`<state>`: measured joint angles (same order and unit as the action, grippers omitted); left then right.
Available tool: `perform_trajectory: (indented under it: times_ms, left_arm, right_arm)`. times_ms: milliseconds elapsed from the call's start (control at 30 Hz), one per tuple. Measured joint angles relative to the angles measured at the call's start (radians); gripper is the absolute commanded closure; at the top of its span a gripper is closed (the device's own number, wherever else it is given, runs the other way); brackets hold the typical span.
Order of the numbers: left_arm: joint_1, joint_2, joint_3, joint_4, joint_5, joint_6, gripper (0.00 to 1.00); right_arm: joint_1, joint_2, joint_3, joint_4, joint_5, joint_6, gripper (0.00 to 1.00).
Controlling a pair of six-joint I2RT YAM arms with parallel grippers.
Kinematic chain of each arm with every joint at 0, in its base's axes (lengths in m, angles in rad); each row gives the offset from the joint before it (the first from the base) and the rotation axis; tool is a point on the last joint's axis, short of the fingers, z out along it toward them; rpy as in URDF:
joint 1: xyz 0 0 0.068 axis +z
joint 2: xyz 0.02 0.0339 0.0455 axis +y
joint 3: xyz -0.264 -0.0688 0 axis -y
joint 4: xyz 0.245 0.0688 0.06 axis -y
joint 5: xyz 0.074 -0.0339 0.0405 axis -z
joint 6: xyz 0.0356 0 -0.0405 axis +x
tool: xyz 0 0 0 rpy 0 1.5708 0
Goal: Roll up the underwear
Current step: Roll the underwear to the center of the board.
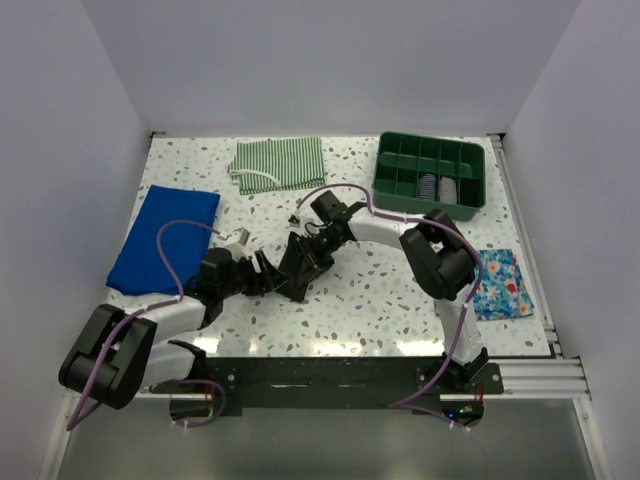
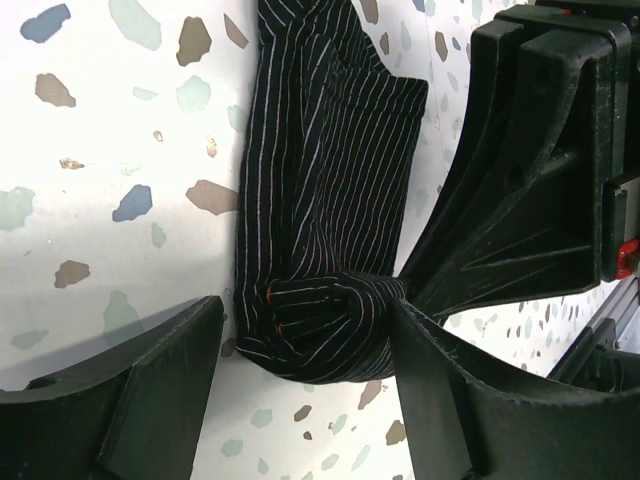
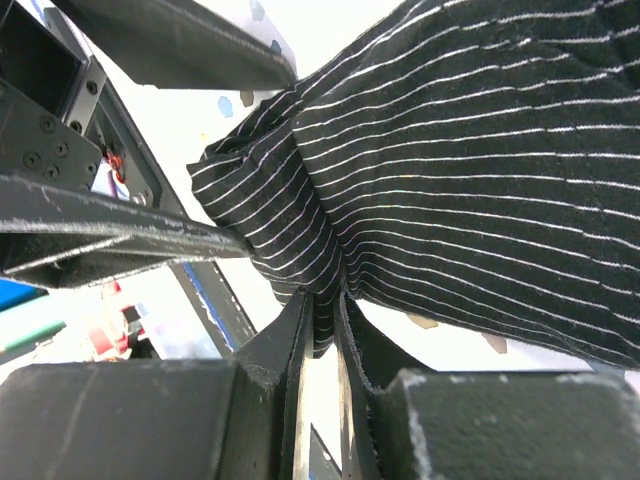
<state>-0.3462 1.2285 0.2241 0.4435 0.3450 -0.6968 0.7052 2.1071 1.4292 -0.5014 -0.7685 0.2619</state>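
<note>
Mostly hidden overhead, underwear (image 2: 320, 180), right jaws pinching it, left jaws wide astride.

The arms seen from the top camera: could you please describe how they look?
The left arm and right arm have silver-white links between black joints, each trailed by a looping lilac cable. The fingers are matte black and angular, with scuffed edges.

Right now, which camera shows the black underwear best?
The left wrist view: the underwear shows along most of its length, pinstriped, one end rolled. The right wrist view shows a broad stretch of fabric and the fold pinched in the right gripper. In the top view, the arms mostly hide it.
</note>
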Motion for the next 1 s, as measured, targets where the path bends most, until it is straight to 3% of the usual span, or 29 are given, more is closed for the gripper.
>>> perform_trajectory:
  times_ms: [267,400,567,1000]
  left_arm:
    - [0.012,0.051,-0.002,0.072,0.025,-0.019,0.32]
    - [0.013,0.082,-0.004,0.105,0.036,-0.03,0.47]
    - [0.013,0.103,-0.017,0.132,0.048,-0.046,0.59]
    - [0.013,0.158,0.013,0.14,0.071,-0.04,0.75]
  right_arm:
    - [0.006,0.0,0.023,-0.025,0.0,-0.016,1.0]
    - [0.011,0.001,0.031,-0.03,0.001,-0.017,1.0]
    - [0.015,0.002,0.031,-0.027,0.002,-0.016,1.0]
    - [0.023,0.002,0.031,-0.015,0.049,0.002,0.96]
